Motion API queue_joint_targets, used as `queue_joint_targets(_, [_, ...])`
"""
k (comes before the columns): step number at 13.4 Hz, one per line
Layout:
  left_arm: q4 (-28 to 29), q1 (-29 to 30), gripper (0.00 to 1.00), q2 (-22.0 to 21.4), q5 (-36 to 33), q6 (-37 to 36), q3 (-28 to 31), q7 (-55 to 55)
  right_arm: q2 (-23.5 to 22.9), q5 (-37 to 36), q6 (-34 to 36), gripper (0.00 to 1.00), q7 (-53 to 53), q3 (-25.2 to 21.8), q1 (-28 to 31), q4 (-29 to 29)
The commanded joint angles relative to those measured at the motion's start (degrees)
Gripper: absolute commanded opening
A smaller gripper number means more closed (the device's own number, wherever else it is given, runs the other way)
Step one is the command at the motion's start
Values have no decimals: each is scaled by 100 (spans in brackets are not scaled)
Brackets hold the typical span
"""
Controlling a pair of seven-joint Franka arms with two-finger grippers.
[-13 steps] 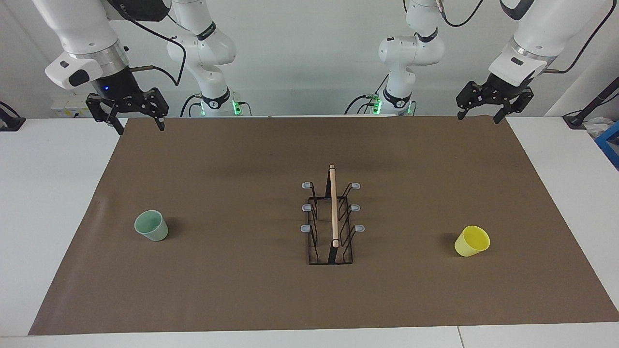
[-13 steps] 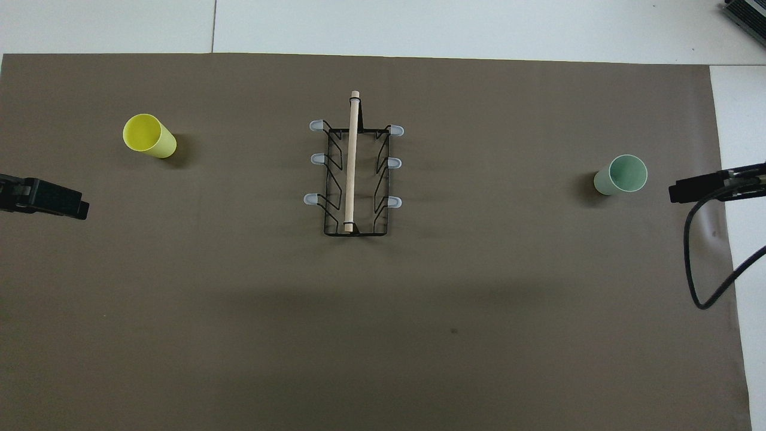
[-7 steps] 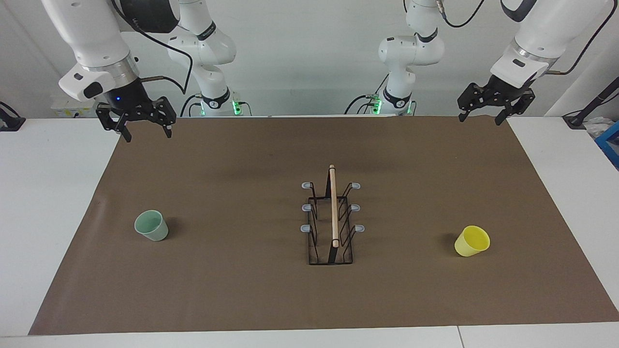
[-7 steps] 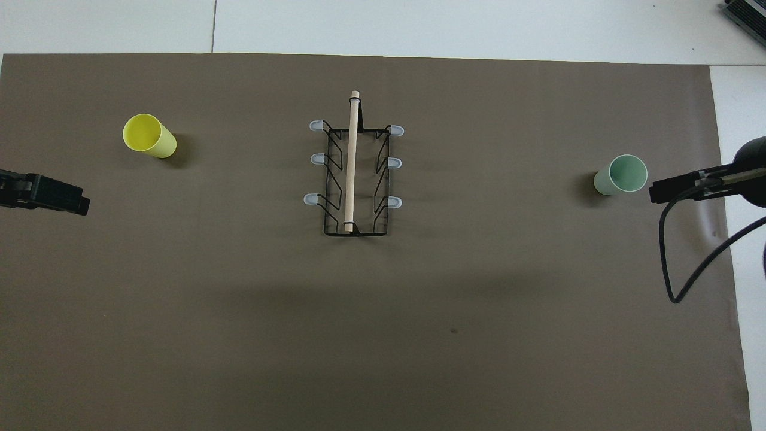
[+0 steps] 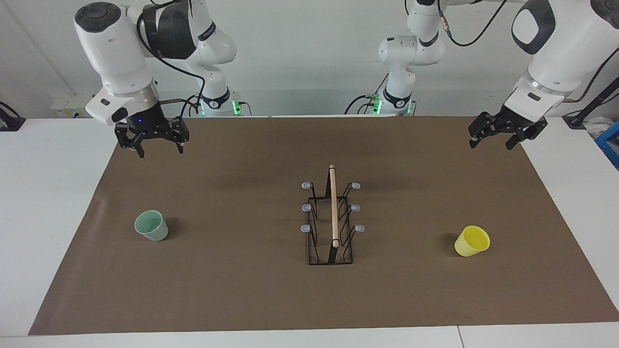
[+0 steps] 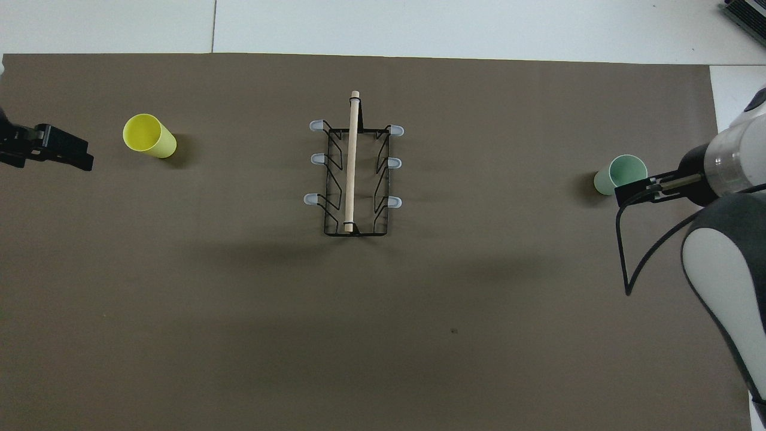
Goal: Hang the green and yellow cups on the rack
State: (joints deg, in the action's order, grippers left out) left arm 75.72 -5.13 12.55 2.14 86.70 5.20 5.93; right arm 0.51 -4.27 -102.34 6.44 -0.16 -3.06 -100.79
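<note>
The right gripper [image 5: 158,143], jaws spread and empty, hangs above the brown mat [image 5: 242,290] near the robots' edge; the pale mint-green tapered plastic cup [image 5: 152,225] stands upright farther out, below it.

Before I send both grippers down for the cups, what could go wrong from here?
1. The green cup and the yellow cup both stand upright on the brown mat, so an off-centre pinch could tip or roll them.
2. The right gripper and left gripper are open and well above the mat; in the overhead view the right one overlaps the green cup without touching it, so judge height from the facing view.
3. The rack looks light; pushing a cup onto a prong could shift it.
</note>
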Motion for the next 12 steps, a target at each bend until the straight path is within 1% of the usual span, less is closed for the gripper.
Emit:
queue_joint_targets(1, [-1092,-102,100,913,-12,-22,235,-92,-59,-179,-294,100,-108,25,-63,-238])
queue_joint_targets(3, [-1313,-94,100,1292,-4,110,271,-188,-182,-591,-383,100,-108,25,-255,-318])
queue_joint_targets(5, [-1332,-94,100,1425,66,321,271,-337,-357,-899,-383,100,-100,25,-397,-310])
queue_joint_targets(6, [-1358,-85,100,1626,163,382,332,-574,-428,-987,-383,100,-47,25,-397,-310])
queue_joint_targets(8, [-1664,-85,99,1995,452,427,542,-847,-516,-1399,-339,100,189,25,-519,-310])
queue_joint_targets(9, [-1718,-85,97,2162,697,444,700,-1214,-525,-1654,-304,100,478,25,-573,-318])
queue_joint_targets(11, [-1718,-50,96,2356,1155,558,876,-2005,-525,-1762,-295,100,953,25,-556,-318])
queue_joint_targets(12, [-1736,-50,96,2522,1218,602,929,-2357,-525,-1771,-286,100,1060,25,-547,-336])
